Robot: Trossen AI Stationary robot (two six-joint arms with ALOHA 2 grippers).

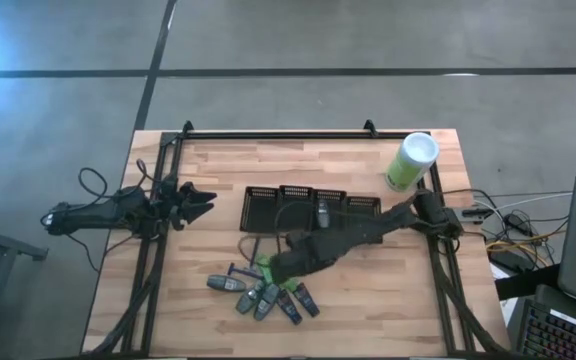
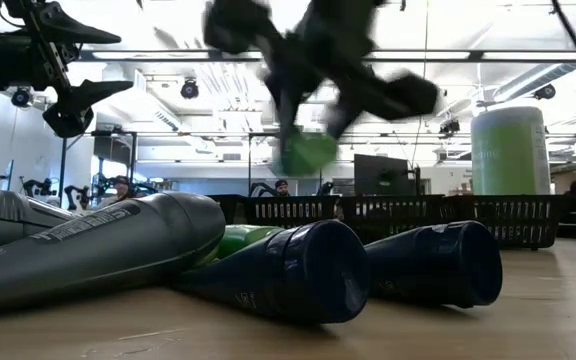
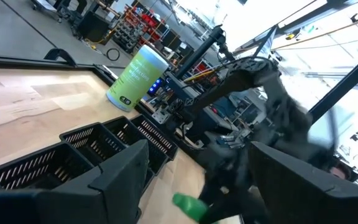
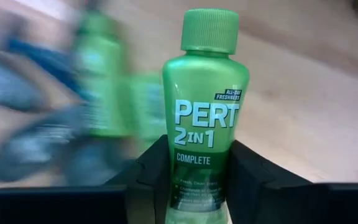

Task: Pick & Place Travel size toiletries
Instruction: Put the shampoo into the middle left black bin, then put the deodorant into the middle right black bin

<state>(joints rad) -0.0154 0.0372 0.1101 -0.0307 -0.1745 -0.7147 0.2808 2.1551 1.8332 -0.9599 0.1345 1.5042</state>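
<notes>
Four black mesh baskets (image 1: pixel 311 207) stand in a row; one holds a grey tube (image 1: pixel 322 215). Right gripper (image 1: pixel 271 268) clamps a green bottle (image 4: pixel 205 112); left gripper (image 1: pixel 204 203) waits, fingers spread.

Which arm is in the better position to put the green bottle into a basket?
The right: its gripper already holds the green bottle above the table, near the black baskets. The left gripper waits open at the left side.

On my right wrist feed, the green bottle (image 4: pixel 205 118) reads "PERT 2IN1" in white, "COMPLETE" beneath, and "ALL-DAY FRESHNESS" at about two o'clock from the brand. I can't read the smaller print below that.
</notes>
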